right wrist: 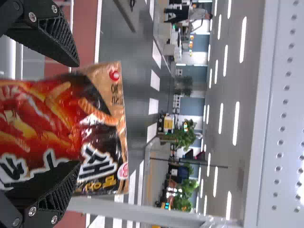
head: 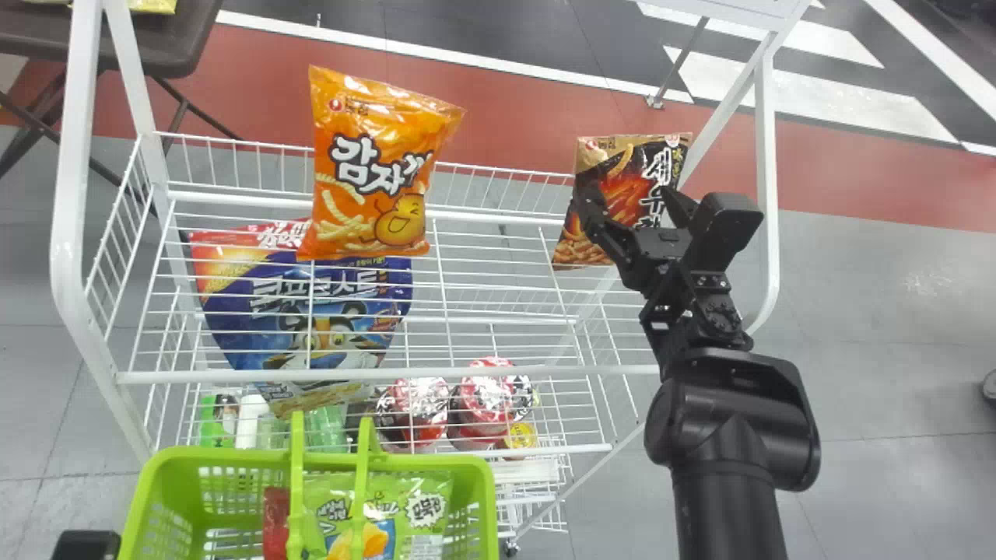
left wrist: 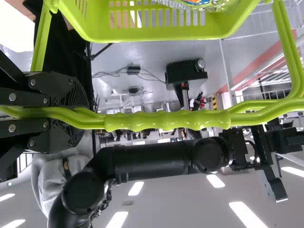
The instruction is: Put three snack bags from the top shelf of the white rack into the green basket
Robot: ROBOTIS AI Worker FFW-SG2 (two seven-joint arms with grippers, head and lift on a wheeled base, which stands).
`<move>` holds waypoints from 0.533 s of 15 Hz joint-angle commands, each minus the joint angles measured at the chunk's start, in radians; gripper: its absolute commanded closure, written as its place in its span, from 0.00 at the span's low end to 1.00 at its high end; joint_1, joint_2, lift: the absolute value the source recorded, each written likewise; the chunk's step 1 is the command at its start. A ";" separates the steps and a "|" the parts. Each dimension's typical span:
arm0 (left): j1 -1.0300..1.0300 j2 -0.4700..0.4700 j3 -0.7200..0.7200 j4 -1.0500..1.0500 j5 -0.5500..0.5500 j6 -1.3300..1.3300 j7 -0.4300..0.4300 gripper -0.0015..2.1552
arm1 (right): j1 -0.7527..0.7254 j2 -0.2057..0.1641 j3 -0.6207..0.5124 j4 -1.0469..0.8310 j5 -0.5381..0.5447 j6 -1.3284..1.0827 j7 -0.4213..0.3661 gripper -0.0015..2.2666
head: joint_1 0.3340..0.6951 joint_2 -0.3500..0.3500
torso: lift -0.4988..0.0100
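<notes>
The right jaws stand spread around the black-and-gold snack bag, upper right in the head view; the left jaws pinch the handle of the green basket, lower left. The bag looks light, puffy, slick and crushable: grip its middle softly. An orange bag stands upper left.

The basket is before the rack, toward its left, with packets in it. On the top shelf, one bag stands left and another bag well apart at right. A third bag lies beneath the left one, lower in the rack, with cups to its right. A table is behind, at left.
</notes>
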 commanded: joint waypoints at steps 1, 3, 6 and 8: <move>-0.013 0.003 0.011 0.001 0.001 0.023 -0.001 0.98 | -0.063 -0.013 -0.033 0.116 0.003 -0.018 0.002 0.04 | 1.00 0.00 | 0.98; -0.025 0.003 0.008 0.005 -0.002 0.035 0.001 0.98 | -0.100 -0.028 -0.049 0.182 0.003 -0.018 0.021 0.04 | 1.00 0.00 | 0.98; -0.051 0.003 -0.009 0.006 -0.007 0.051 0.019 0.98 | -0.103 -0.055 -0.042 0.208 -0.005 0.031 0.089 0.60 | 1.00 0.00 | 0.98; -0.066 0.003 -0.020 0.011 -0.007 0.072 0.031 0.98 | -0.063 -0.047 -0.034 0.181 -0.017 0.006 0.090 0.93 | 1.00 0.00 | 0.98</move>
